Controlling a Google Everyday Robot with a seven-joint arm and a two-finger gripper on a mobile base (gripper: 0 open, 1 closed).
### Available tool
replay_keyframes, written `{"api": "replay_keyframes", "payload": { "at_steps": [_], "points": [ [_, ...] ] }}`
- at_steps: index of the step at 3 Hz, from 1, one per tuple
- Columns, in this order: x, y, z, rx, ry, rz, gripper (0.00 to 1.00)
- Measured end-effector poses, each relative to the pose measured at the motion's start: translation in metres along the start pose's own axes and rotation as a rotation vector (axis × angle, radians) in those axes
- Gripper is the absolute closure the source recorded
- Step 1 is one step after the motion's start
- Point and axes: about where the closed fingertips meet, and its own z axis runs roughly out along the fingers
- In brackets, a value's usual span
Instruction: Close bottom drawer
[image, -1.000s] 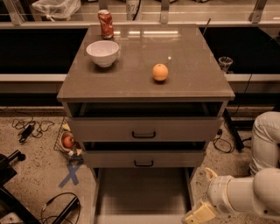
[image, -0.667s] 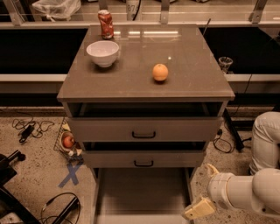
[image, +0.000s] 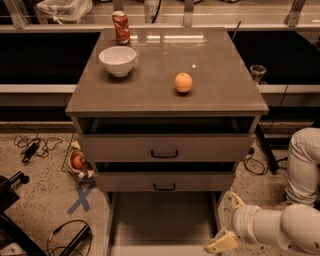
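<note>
The bottom drawer (image: 162, 220) of the grey-brown cabinet (image: 165, 95) is pulled far out toward me. Its long box is open and looks empty, and its front runs along the lower edge of the view, the handle out of view. My gripper (image: 227, 221) is at the bottom right, just beside the drawer's right wall, on a white arm (image: 295, 230). Its two pale fingers (image: 221, 243) stand apart with nothing between them. The two drawers above, each with a black bar handle, are also slightly open.
On the cabinet top sit a white bowl (image: 118, 60), an orange (image: 183, 82) and a red can (image: 121, 27). Cables (image: 35, 146) and a blue tape cross (image: 81, 199) lie on the floor at left. A small wire basket with fruit (image: 77, 161) stands by the cabinet's left side.
My gripper has shifted slightly left, closer to the drawer's right wall. The drawers have not moved.
</note>
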Motion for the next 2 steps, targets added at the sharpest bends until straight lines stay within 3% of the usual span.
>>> {"api": "replay_keyframes", "payload": {
  "at_steps": [1,2],
  "points": [
    [0.028,-0.007,0.018,0.028,-0.106,-0.073,0.0],
    [0.088,-0.009,0.028,0.049,-0.176,-0.134,0.0]
  ]
}}
